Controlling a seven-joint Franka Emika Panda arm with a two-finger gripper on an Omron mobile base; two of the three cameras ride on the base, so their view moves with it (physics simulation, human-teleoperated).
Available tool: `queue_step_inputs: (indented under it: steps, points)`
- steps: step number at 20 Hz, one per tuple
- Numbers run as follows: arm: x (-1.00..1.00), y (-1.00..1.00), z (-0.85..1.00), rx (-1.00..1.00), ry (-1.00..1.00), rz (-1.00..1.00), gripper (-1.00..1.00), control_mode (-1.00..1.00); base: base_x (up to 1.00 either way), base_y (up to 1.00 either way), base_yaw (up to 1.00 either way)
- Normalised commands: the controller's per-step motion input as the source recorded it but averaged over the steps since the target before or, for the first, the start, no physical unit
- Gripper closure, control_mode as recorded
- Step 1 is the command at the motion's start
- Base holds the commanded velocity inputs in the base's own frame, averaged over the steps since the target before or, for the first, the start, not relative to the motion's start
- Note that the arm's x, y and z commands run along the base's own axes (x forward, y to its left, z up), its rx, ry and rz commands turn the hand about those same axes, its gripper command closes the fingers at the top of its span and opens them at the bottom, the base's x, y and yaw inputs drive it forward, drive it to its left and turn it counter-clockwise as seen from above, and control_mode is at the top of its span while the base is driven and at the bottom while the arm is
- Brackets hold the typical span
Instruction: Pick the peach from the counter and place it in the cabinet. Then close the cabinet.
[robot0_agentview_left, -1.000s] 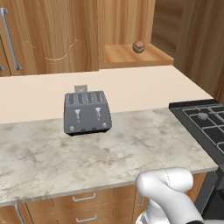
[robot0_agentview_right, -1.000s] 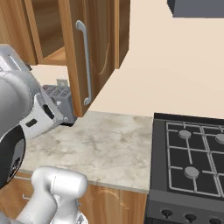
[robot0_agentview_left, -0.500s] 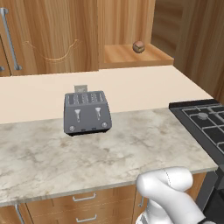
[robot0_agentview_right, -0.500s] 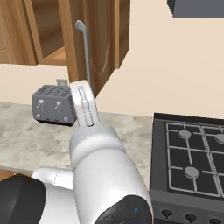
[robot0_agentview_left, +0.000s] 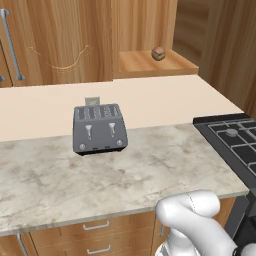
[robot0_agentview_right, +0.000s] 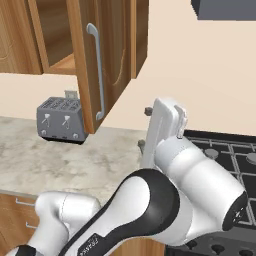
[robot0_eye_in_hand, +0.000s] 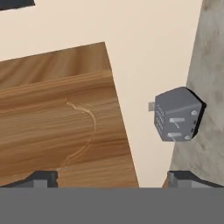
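Note:
The peach (robot0_agentview_left: 158, 53), a small brownish ball, rests on the light wood shelf of the cabinet (robot0_agentview_left: 150, 64), above the back of the counter (robot0_agentview_left: 150, 165). The cabinet's door (robot0_agentview_right: 112, 60) stands swung out, its silver bar handle (robot0_agentview_right: 96, 70) facing me. My gripper (robot0_agentview_right: 144, 128) hangs open to the right of that door, above the counter (robot0_agentview_right: 30, 155), with nothing between its fingers. In the hand view the gripper (robot0_eye_in_hand: 113, 179) faces the door's grooved wood face (robot0_eye_in_hand: 52, 127), its tips far apart.
A grey toaster (robot0_agentview_left: 99, 128) stands mid-counter, toaster (robot0_agentview_right: 61, 119) left of the door and toaster (robot0_eye_in_hand: 177, 114) in the hand view. A black stove (robot0_agentview_left: 235, 140) borders the counter's right end, stove (robot0_agentview_right: 225, 150). Another closed cabinet door with a handle (robot0_agentview_left: 12, 45) is at far left.
In the right base view the arm has swung from the left across to the middle, bringing the hand up right of the open door. The peach and toaster have not moved.

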Motion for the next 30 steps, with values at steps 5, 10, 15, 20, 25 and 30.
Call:
queue_step_inputs:
  steps: [5, 10, 15, 20, 25, 30]
  points:
    - [0.86, 0.36, 0.02, 0.01, 0.01, -0.01, -1.0, -1.0, 0.0, 0.0, 0.0]
    - [0.51, 0.7, 0.06, 0.0, 0.03, 0.0, -1.0, -1.0, 0.0, 0.0, 0.0]
    - [0.55, 0.58, 0.29, 0.0, 0.09, 0.0, -1.0, -1.0, 0.0, 0.0, 0.0]
    - [0.24, 0.6, 0.51, 0.0, 0.05, 0.07, -1.0, -1.0, 0.0, 0.0, 0.0]
    - [0.44, 0.96, 0.31, 0.0, 0.01, 0.11, -1.0, -1.0, 0.0, 0.0, 0.0]
    - [1.0, 0.91, 0.0, 0.0, 0.03, 0.0, -1.0, -1.0, 0.0, 0.0, 0.0]
